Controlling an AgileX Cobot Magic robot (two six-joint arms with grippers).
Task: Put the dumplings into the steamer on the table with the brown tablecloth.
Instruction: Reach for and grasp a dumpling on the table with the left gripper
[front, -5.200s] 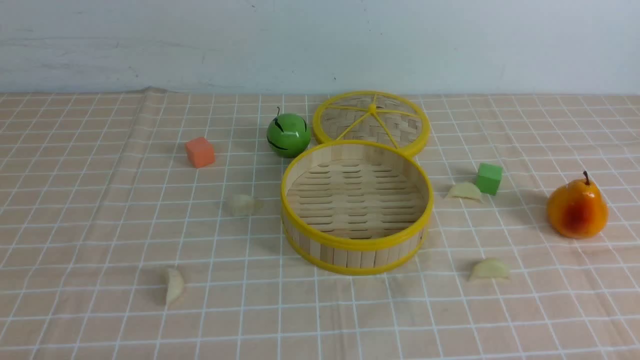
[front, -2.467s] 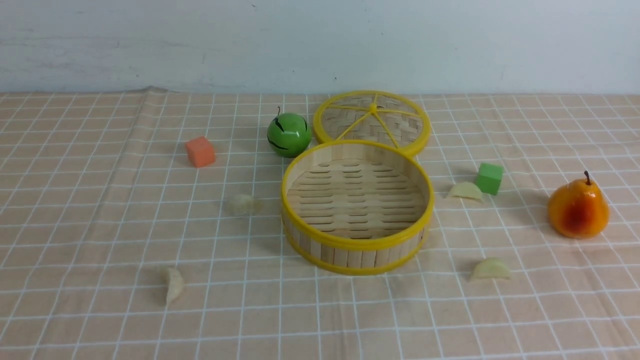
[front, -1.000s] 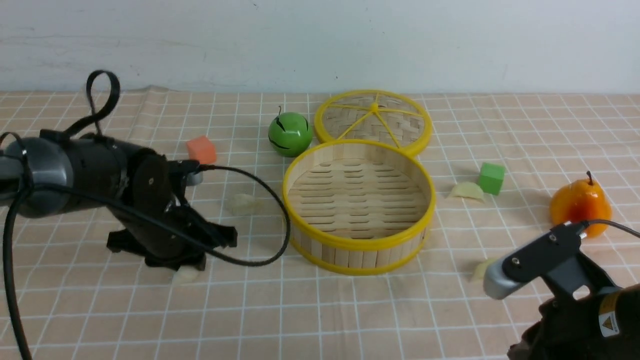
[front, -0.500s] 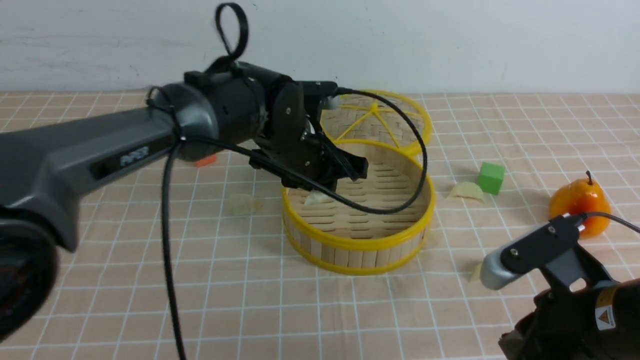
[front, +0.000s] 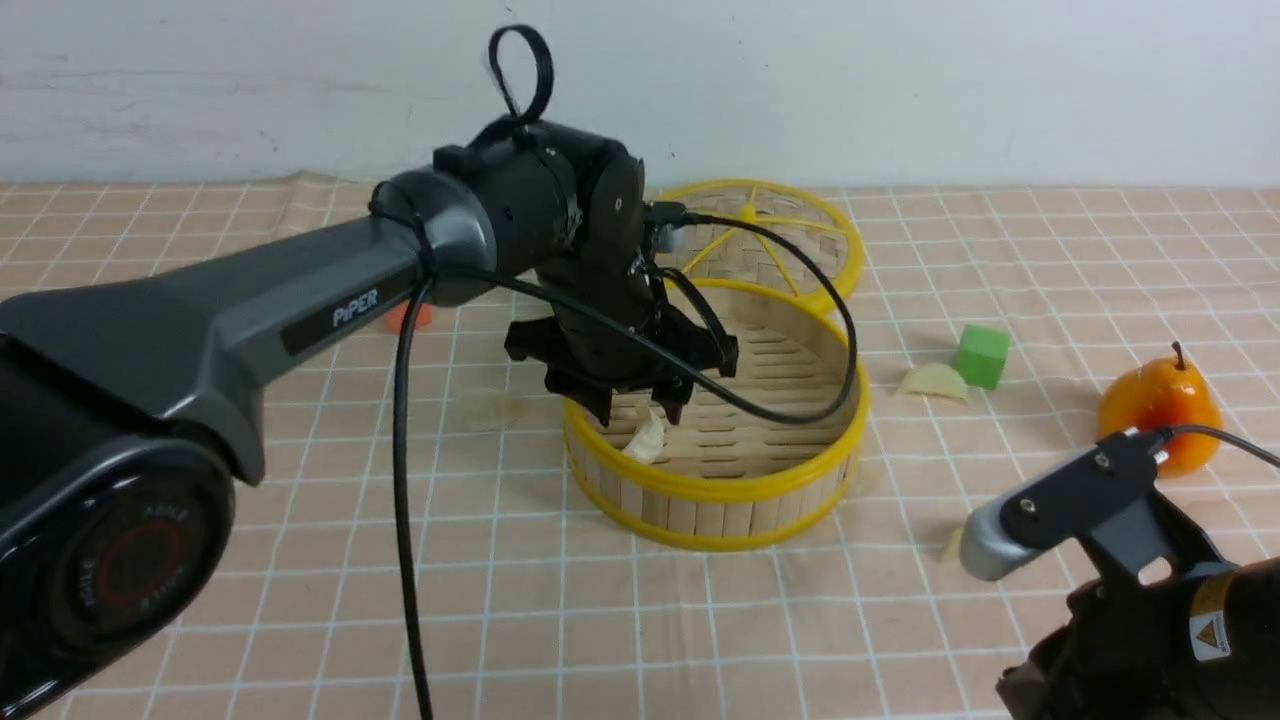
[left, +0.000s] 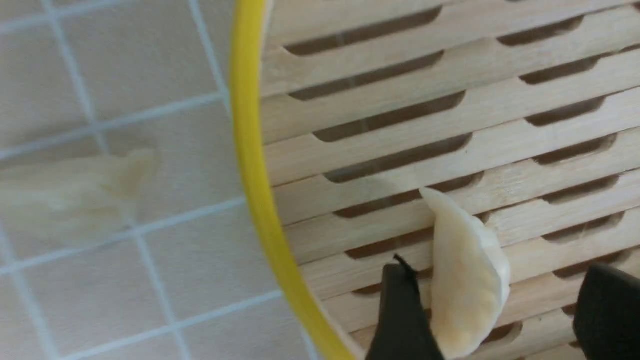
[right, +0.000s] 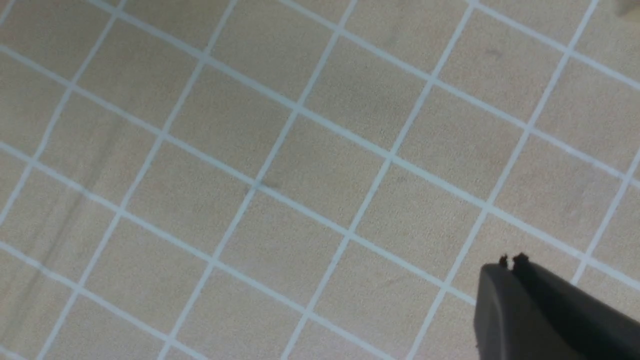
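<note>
Dumpling (front: 485, 408) left of the steamer (front: 720, 515) looks faint. The front and left wrist views show us the left gripper (left: 500, 300) spread wide beside the dumpling inside (left: 467, 280). Right of the steamer, the right arm (front: 1080, 500) half hides another dumpling (front: 951, 545); the right gripper (right: 512, 260) pinches shut.

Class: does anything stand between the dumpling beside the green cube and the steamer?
Nothing visible does. Only bare tablecloth lies between that dumpling and the steamer; the green cube sits on the dumpling's far side, away from the steamer.
</note>
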